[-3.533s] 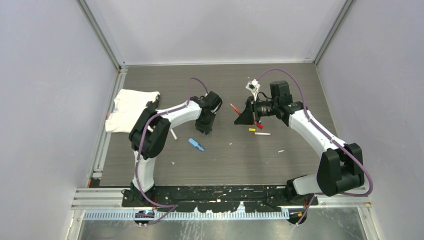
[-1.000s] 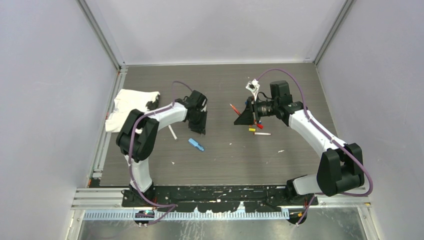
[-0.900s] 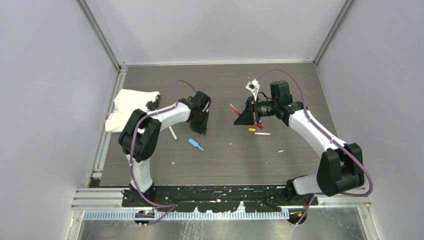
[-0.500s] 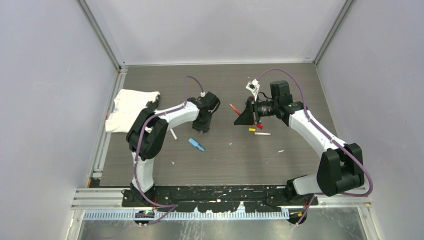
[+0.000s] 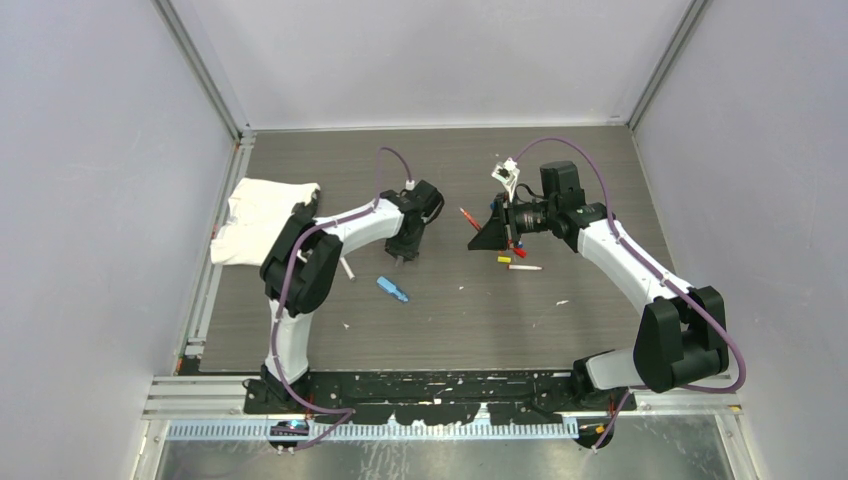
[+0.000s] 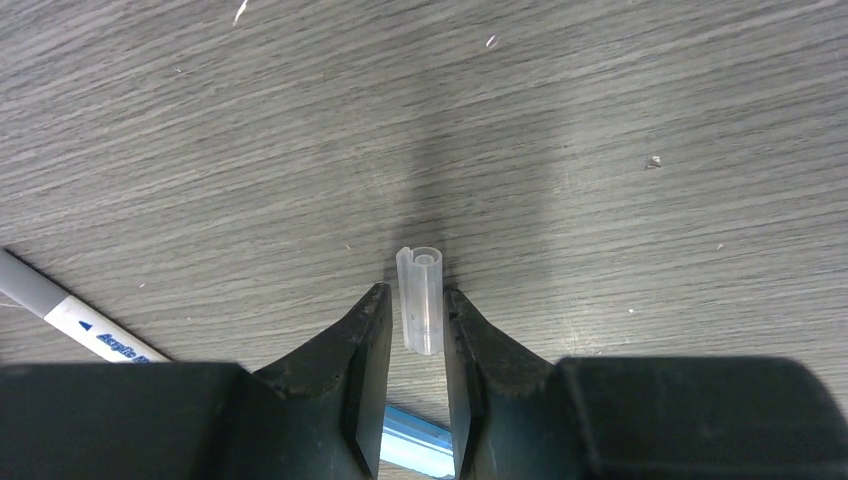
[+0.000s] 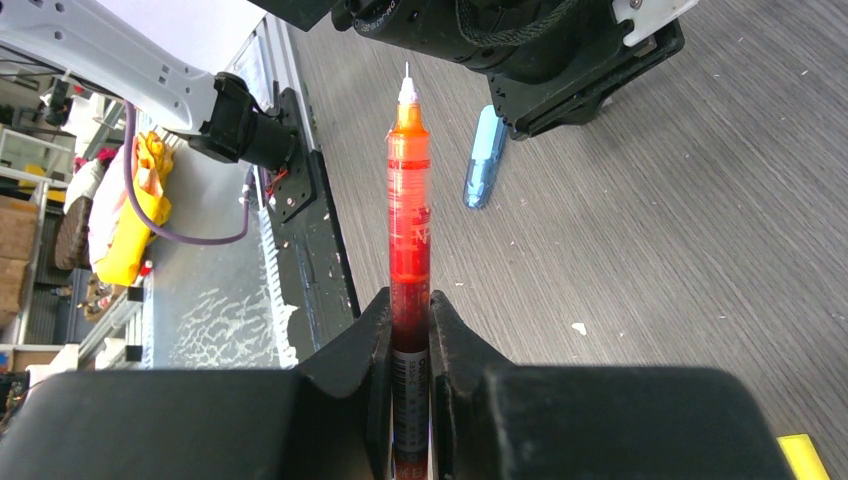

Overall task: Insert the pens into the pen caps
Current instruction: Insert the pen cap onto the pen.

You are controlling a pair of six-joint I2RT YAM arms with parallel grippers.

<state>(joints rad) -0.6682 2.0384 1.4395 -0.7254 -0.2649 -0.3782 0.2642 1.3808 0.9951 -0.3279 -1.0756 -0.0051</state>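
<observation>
My left gripper [image 6: 417, 298] is part open around a clear pen cap [image 6: 422, 285], which sticks out past the fingertips just above the table. In the top view it [image 5: 404, 255] hangs left of centre. My right gripper [image 7: 410, 305] is shut on a red pen [image 7: 408, 200], bare tip pointing toward the left gripper. In the top view the red pen [image 5: 466, 215] juts from the right gripper [image 5: 478, 238]. A white pen [image 5: 524, 267], a yellow cap [image 5: 504, 259] and a red cap [image 5: 519, 252] lie below the right gripper. Another white pen [image 5: 346, 268] lies left of the left gripper and shows in the left wrist view [image 6: 80, 318].
A light-blue oblong piece [image 5: 392, 289] lies just in front of the left gripper and shows in the right wrist view [image 7: 485, 157]. A white cloth [image 5: 262, 217] lies at the table's left edge. Small white scraps dot the wood-grain table [image 5: 560, 160].
My left arm swung left toward the cloth, then back right to about where it was 3.5 s ago. The right arm and red pen have not moved.
</observation>
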